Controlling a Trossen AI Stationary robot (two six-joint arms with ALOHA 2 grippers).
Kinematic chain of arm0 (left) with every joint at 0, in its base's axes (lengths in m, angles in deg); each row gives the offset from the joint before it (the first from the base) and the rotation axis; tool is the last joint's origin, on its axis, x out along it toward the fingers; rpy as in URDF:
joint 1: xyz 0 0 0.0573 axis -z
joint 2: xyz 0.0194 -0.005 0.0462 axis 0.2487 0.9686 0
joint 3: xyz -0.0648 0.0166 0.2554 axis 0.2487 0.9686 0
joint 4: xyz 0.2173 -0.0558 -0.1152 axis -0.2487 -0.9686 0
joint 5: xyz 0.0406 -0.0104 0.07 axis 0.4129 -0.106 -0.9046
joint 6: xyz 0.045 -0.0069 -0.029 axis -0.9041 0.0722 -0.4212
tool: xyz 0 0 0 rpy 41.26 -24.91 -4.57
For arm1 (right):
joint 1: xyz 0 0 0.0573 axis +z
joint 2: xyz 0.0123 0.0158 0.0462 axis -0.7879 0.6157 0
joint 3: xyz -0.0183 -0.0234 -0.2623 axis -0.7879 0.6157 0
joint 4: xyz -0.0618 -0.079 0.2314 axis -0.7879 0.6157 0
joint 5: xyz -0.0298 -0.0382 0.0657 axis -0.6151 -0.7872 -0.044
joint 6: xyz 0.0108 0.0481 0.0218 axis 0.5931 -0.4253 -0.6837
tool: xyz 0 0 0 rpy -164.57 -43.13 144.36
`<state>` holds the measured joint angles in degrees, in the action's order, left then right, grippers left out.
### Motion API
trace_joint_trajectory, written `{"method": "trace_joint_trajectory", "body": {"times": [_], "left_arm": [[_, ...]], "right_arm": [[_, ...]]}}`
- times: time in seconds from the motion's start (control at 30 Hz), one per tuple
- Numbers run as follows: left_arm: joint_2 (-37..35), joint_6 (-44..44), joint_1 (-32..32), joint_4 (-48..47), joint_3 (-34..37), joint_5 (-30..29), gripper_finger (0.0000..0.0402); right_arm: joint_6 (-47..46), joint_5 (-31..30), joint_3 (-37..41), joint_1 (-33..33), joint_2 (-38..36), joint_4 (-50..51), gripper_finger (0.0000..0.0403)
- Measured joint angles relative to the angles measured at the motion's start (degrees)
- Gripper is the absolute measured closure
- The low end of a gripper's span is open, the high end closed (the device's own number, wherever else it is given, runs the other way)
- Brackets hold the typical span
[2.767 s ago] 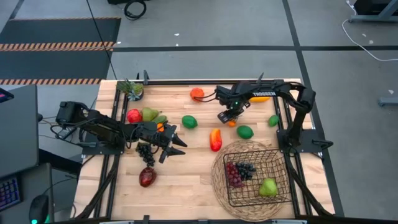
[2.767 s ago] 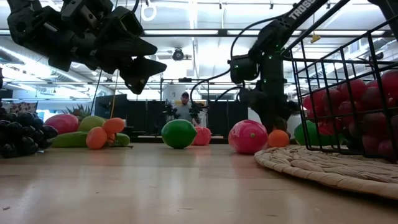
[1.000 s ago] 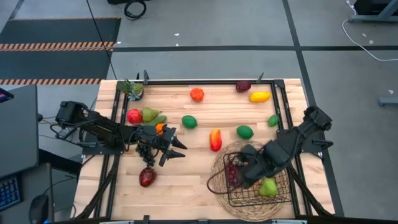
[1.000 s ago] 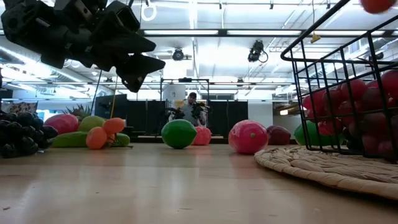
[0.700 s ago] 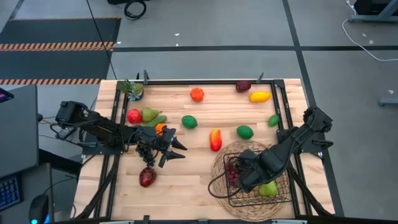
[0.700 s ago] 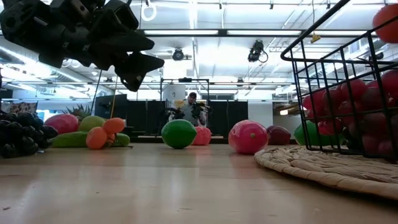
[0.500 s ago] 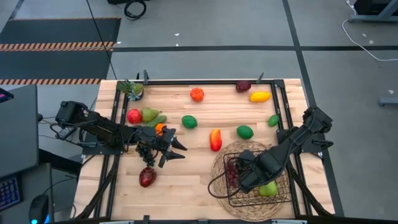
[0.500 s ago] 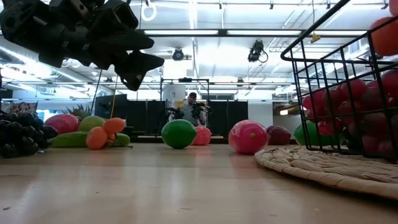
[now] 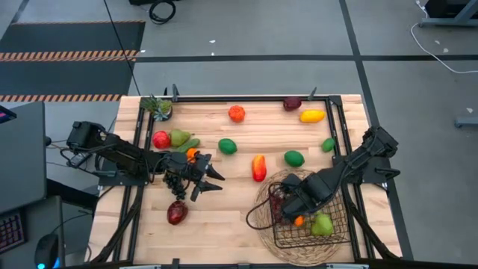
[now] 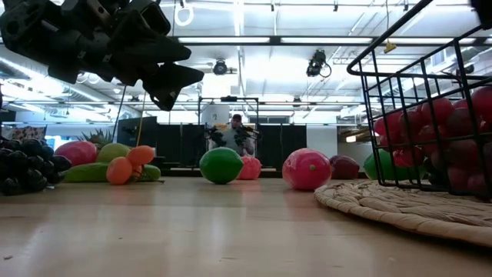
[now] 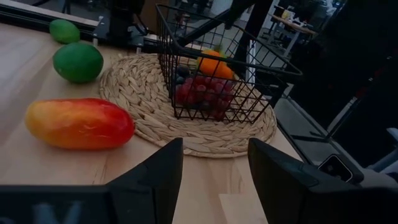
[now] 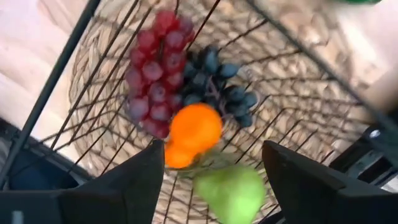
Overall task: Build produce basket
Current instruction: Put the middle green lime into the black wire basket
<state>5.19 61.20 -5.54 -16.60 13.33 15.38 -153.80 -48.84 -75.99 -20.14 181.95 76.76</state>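
The wooden table point(image 9: 224, 209) is the biggest thing here. On it sits a round woven mat point(image 9: 263, 217), and the black wire basket point(image 9: 278, 232) stands on that mat. I will place fruit in the basket.

The right gripper point(image 9: 293, 200) hangs over the basket. Its two fingers point(image 12: 118, 180) are spread apart and hold nothing. An orange fruit point(image 12: 191, 134) is right under them, inside the basket. It looks like it has just been let go.

The left gripper point(image 9: 209, 173) is well away from the basket, on the far side of the table from it. It hovers above a dark grape bunch point(image 9: 174, 181). Its fingers are partly spread and empty.

Inside the basket are a red grape bunch point(image 12: 149, 74), a dark blue grape bunch point(image 12: 221, 87) and a green pear point(image 12: 231, 193). The orange fruit lies between them.

Near the basket, just off the mat, lie a red and yellow mango point(image 11: 79, 123) and a green lime point(image 11: 78, 61). More fruit sits farther off.

I think these toy fruits are light, hard and smooth. They may slip or roll. The mango is long, so grab it across its middle. Grapes are bumpy, so pinch the thick part of the bunch.
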Motion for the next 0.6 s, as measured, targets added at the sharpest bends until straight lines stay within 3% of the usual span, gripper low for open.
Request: {"method": "trace_joint_trajectory", "body": {"times": [0.3,0.6], "left_arm": [[0.0,-1.0,0.0,0.0,0.0,-0.5,0.0214],[0.0,-1.6,0.0,-0.1,0.0,-0.5,0.0214]], "right_arm": [[8.7,-7.1,0.0,-9.0,-3.6,3.6,0.0123],[25.8,-12.2,1.0,-22.5,-3.7,5.7,0.0123]]}}
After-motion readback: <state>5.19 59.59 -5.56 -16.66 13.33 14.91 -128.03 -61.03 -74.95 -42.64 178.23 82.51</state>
